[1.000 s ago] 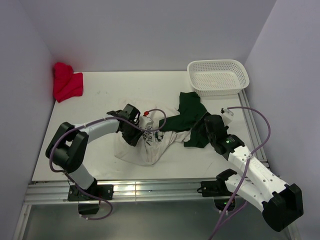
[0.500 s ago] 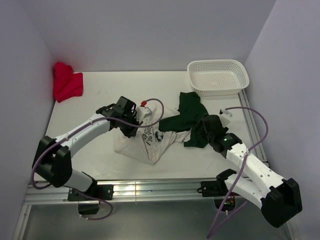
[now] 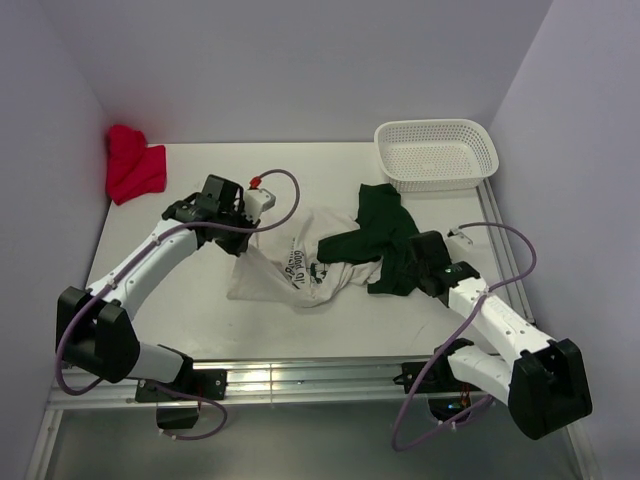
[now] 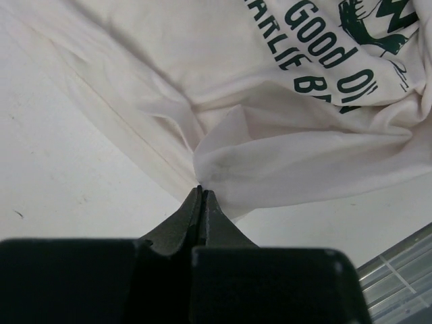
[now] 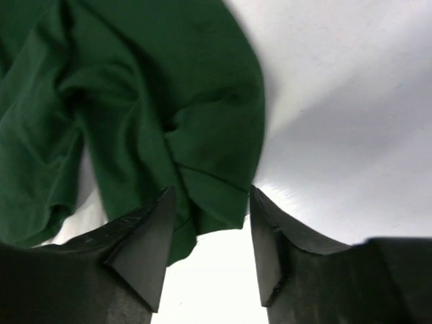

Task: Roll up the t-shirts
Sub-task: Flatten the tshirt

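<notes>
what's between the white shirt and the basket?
The green shirt, crumpled, part of it lying over the white shirt, its far corner close to the basket. Clearest in the top view.

On worktop [image 3: 300, 180] centre lies first t-shirt [image 3: 270, 275], second t-shirt [image 3: 380, 225] overlapping its 3 o'clock edge, basket [image 3: 440, 181] at 1 o'clock, bunched cloth [image 3: 132, 165] at 10 o'clock.

The white shirt [image 4: 283, 135] loses its lettering [image 4: 324, 54] past the left wrist view's 1 o'clock corner. The green shirt [image 5: 135, 101] runs off the right wrist view at 10 o'clock.
</notes>
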Robot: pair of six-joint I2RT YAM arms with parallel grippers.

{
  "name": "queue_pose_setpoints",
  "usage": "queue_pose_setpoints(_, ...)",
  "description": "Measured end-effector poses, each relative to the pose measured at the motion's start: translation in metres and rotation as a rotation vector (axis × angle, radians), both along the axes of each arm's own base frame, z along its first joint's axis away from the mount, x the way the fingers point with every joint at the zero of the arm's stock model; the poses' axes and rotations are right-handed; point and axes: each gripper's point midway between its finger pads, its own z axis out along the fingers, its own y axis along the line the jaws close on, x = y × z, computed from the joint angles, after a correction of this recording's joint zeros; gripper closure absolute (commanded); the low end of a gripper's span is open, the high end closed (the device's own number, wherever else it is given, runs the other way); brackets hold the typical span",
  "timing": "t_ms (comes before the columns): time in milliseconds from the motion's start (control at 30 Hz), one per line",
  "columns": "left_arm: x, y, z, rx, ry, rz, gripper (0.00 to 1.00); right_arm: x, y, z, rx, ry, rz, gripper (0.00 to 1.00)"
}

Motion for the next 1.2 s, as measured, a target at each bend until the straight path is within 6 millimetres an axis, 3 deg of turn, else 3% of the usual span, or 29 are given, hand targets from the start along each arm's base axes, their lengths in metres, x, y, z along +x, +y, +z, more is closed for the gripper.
queue_pose_setpoints(100,0.003,0.005,0.002,0.001,-0.001,0.017,1.00,-0.004,-0.002,-0.007,0.015,0.017,-0.014,0.60)
queue_pose_setpoints(267,0.005,0.011,0.001,0.003,0.003,0.033,1.00,-0.007,0.006,-0.013,0.062,0.015,0.014,0.61)
queue_pose_setpoints(500,0.006,0.015,0.001,-0.002,0.005,0.045,1.00,-0.016,0.032,-0.019,0.123,0.006,0.099,0.39)
queue_pose_setpoints(733,0.007,0.014,0.002,-0.006,0.005,0.042,1.00,-0.017,0.062,-0.024,0.179,0.000,0.162,0.38)
queue_pose_setpoints(833,0.007,0.014,0.003,-0.006,0.004,0.042,1.00,-0.017,0.069,-0.030,0.187,0.018,0.169,0.49)
queue_pose_setpoints(867,0.008,0.014,0.003,-0.007,0.003,0.042,1.00,-0.017,0.071,-0.032,0.189,0.023,0.168,0.60)
queue_pose_setpoints(933,0.008,0.014,0.004,-0.007,0.001,0.042,1.00,-0.017,0.071,-0.036,0.186,0.035,0.160,0.68)
queue_pose_setpoints(1033,0.009,0.014,0.005,-0.007,-0.002,0.044,1.00,-0.017,0.067,-0.035,0.167,0.040,0.144,0.92)
queue_pose_setpoints(1100,0.010,0.015,0.006,-0.008,-0.004,0.048,1.00,-0.013,0.065,-0.025,0.146,0.036,0.139,1.00)
queue_pose_setpoints(1200,0.015,0.019,0.013,-0.011,-0.015,0.064,1.00,0.003,0.064,0.006,0.124,-0.010,0.133,1.00)
